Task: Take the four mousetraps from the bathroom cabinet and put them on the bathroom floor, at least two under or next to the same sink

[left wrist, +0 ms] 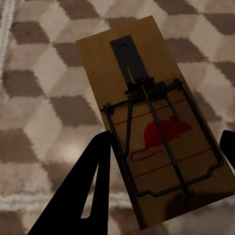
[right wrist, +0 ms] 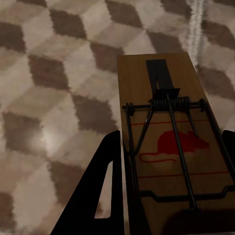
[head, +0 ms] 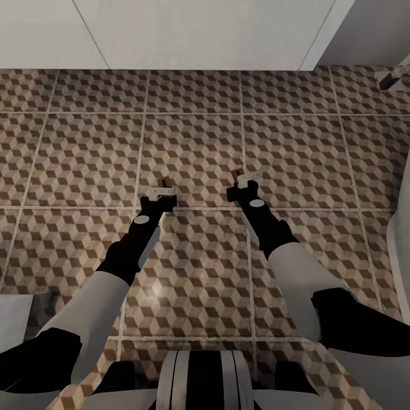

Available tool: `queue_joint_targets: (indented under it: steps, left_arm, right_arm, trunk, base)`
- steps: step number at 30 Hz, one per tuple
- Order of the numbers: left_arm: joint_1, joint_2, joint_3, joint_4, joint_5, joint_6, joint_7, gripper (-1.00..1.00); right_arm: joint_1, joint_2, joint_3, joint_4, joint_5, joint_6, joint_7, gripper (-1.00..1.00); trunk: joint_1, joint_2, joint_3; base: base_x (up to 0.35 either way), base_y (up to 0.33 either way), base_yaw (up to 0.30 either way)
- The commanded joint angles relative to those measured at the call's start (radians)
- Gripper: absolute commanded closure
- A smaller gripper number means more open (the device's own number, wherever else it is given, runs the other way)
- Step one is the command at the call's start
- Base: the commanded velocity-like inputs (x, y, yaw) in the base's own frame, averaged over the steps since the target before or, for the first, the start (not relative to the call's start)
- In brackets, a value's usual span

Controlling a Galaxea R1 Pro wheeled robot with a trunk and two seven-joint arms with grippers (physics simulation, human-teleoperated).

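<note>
Each of my grippers holds one mousetrap above the cube-patterned bathroom floor (head: 193,142). In the left wrist view, a brown wooden mousetrap (left wrist: 152,127) with dark wire and a red mouse mark lies between the dark fingers (left wrist: 93,196) of my left gripper (left wrist: 164,166), which is shut on its sides. The right wrist view has a second mousetrap (right wrist: 171,142) clamped in the same way by my right gripper (right wrist: 169,171). From the head, the left gripper (head: 164,191) and right gripper (head: 245,179) hang side by side over the tiles, and a brown board tip (head: 240,171) pokes out past the right one.
A white flat-fronted unit (head: 188,34) runs along the far edge of the floor. A white curved body (head: 400,245) stands at the right edge, and a small fitting (head: 393,77) sits at the far right. Another white object (head: 14,319) is at the near left.
</note>
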Motion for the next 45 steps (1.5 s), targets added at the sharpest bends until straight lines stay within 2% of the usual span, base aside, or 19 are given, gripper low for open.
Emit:
queue_joint_targets:
  steps: [1, 28, 45]
  left_arm:
    - [0.0, 0.001, -0.004, -0.001, 0.007, 0.005, 0.007, 1.0]
    - [0.003, 0.002, -0.005, 0.006, 0.007, 0.003, 0.009, 1.0]
    - [0.003, 0.002, -0.005, 0.009, 0.007, 0.004, 0.008, 1.0]
  right_arm:
    - [0.0, 0.0, 0.003, -0.002, 0.009, 0.008, -0.004, 1.0]
    - [0.0, 0.0, 0.002, 0.013, 0.009, 0.007, -0.004, 1.0]
    - [0.0, 0.0, 0.002, 0.017, 0.009, 0.002, -0.004, 1.0]
  trunk:
    - [0.0, 0.0, 0.0]
    - [0.006, -0.003, 0.0]
    - [0.006, -0.003, 0.0]
  base:
    - [0.0, 0.0, 0.0]
    - [0.006, 0.0, 0.0]
    - [0.298, 0.0, 0.0]
